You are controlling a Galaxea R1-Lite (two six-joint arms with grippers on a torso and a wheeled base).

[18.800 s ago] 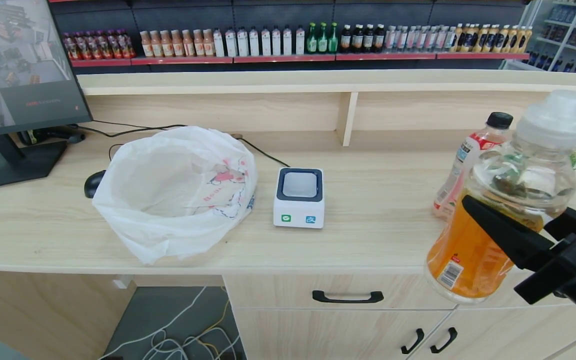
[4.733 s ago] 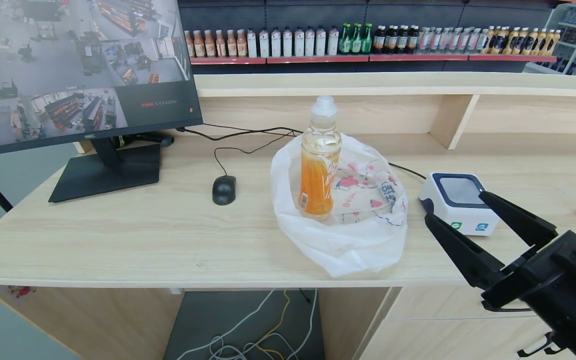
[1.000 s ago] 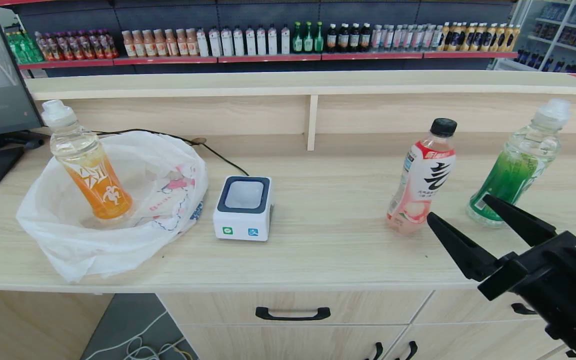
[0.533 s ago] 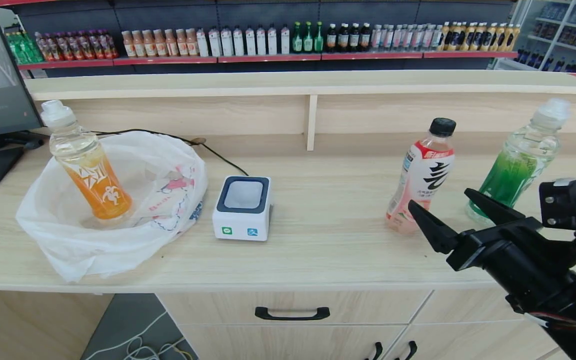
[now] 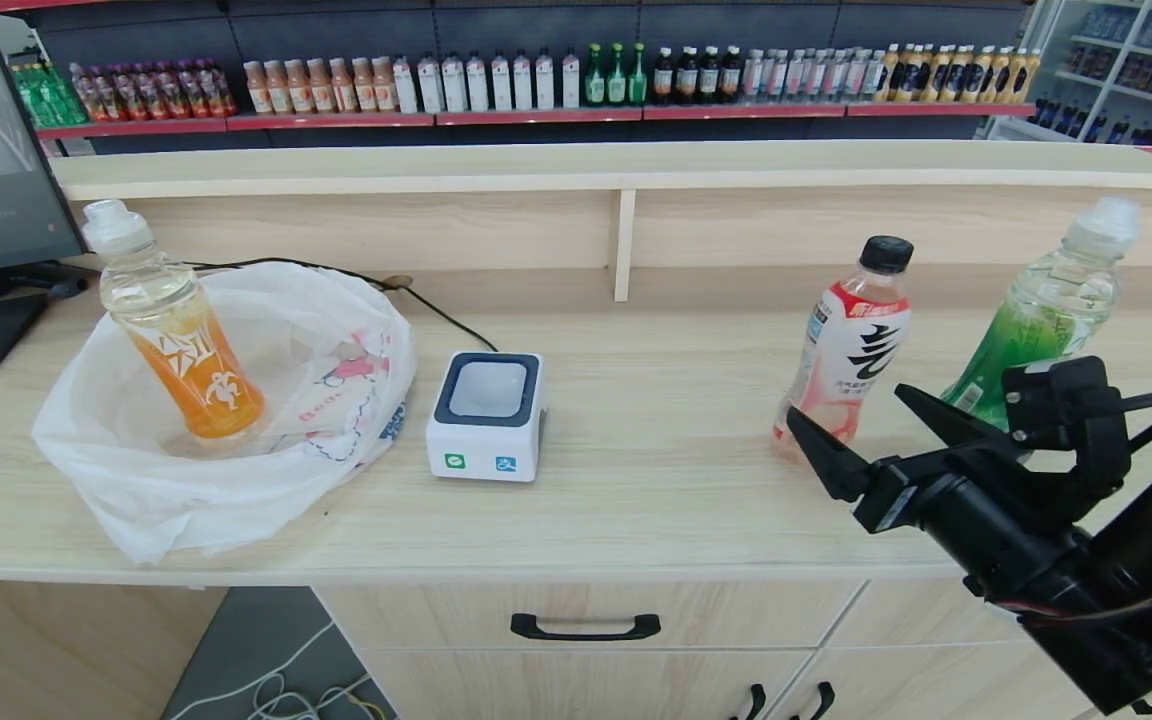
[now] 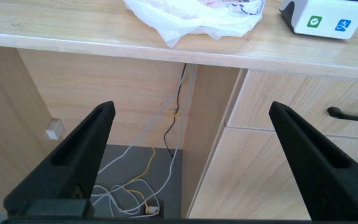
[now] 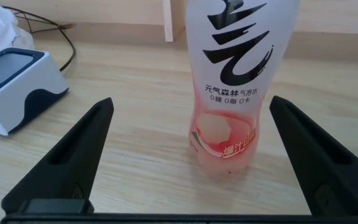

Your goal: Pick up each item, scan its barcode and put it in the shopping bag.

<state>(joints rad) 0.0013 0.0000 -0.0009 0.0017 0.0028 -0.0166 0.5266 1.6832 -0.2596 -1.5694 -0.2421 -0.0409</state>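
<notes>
Item: pink bottle (image 5: 846,350) upright on counter (image 5: 656,500), between scanner (image 5: 486,415) and green bottle (image 5: 1026,340); right gripper (image 5: 846,403) just in front of it, jaws spread wide, holding nothing. Orange bottle (image 5: 171,330) stands in shopping bag (image 5: 336,400). Left gripper (image 6: 191,106) low before counter front, jaws wide apart, empty

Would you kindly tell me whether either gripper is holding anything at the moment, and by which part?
Nothing is held. The right gripper is open, facing the pink bottle without gripping it; the left gripper is open with nothing between its fingers.
</notes>
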